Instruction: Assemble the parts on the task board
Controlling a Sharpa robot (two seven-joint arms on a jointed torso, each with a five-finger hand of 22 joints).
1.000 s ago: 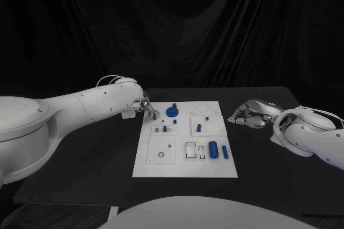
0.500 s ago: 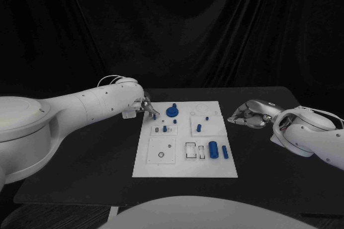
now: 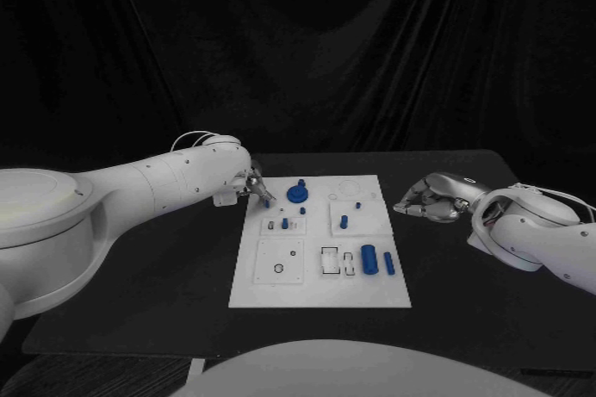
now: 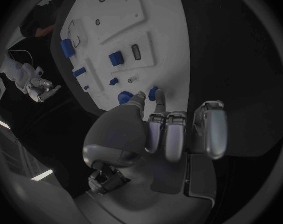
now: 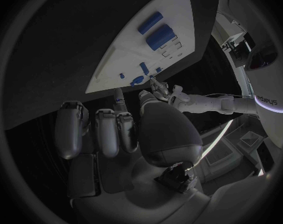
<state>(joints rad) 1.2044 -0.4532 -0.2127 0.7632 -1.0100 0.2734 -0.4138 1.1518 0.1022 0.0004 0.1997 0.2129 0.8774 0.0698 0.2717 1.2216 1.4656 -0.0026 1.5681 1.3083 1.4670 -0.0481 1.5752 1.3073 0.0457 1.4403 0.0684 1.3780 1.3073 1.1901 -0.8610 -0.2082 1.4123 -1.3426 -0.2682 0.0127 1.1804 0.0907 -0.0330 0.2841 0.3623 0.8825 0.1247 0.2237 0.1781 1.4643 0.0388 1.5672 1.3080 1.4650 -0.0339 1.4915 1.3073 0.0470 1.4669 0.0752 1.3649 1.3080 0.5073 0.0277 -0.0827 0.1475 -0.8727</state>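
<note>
At the middle of the black surface (image 3: 149, 276) lies the white task board (image 3: 317, 289), long side running from near to far. Small blue parts sit on it. A round blue part with a knob (image 3: 298, 192) stands near the far left corner. Just beside it, at the board's left edge, a little blue peg (image 3: 269, 202) stands upright. Two longer blue pieces (image 3: 370, 259) lie side by side on the near right part of the board, waiting to be picked up, I think.

The left hand (image 3: 252, 187) is right at that far left corner. Its fingertips (image 4: 157, 95) reach down to the little blue peg, and in the left wrist view two of them are on either side of it, not yet pinching it. I think it is about to close on the peg so it can grasp it. I cannot tell if the peg is already in a hole.

The right hand (image 3: 432, 199) rests off the board, over the surface just beside the board's far right edge. Its fingers are curled in and there is nothing in them. It looks like it is waiting out of the way, so the left hand has room to work.
</note>
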